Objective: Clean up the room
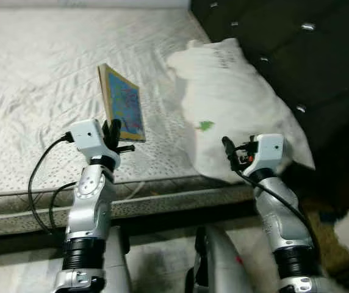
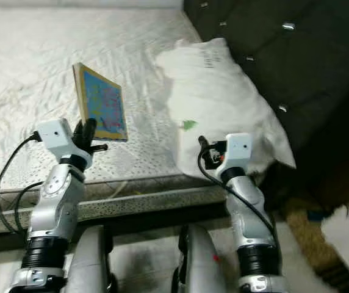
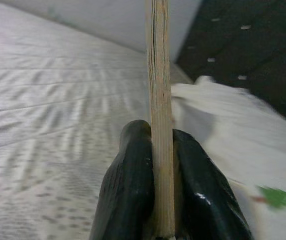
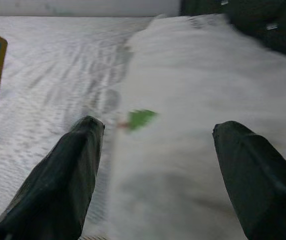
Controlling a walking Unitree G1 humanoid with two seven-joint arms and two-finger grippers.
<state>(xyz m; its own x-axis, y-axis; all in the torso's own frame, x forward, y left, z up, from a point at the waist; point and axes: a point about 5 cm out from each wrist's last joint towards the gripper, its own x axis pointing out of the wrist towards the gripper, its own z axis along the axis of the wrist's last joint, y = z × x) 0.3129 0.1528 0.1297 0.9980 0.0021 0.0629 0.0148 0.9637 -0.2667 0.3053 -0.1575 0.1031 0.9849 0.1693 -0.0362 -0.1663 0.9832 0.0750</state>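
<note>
A thin book with a blue picture cover (image 1: 124, 102) stands upright in the air above the near edge of the bed. My left gripper (image 1: 112, 129) is shut on its lower edge; in the left wrist view the book's edge (image 3: 159, 115) runs between the two black fingers (image 3: 128, 195). My right gripper (image 1: 228, 148) hangs open just before the white pillow (image 1: 235, 104), its fingers (image 4: 68, 175) spread wide with nothing between them. A small green scrap (image 4: 141, 118) lies on the pillow.
The bare white mattress (image 1: 46, 79) stretches to the far left. A dark tufted headboard (image 1: 296, 49) rises on the right. Below the bed's front edge (image 1: 162, 204) are my legs, and white and brown stuff (image 2: 345, 235) on the floor at right.
</note>
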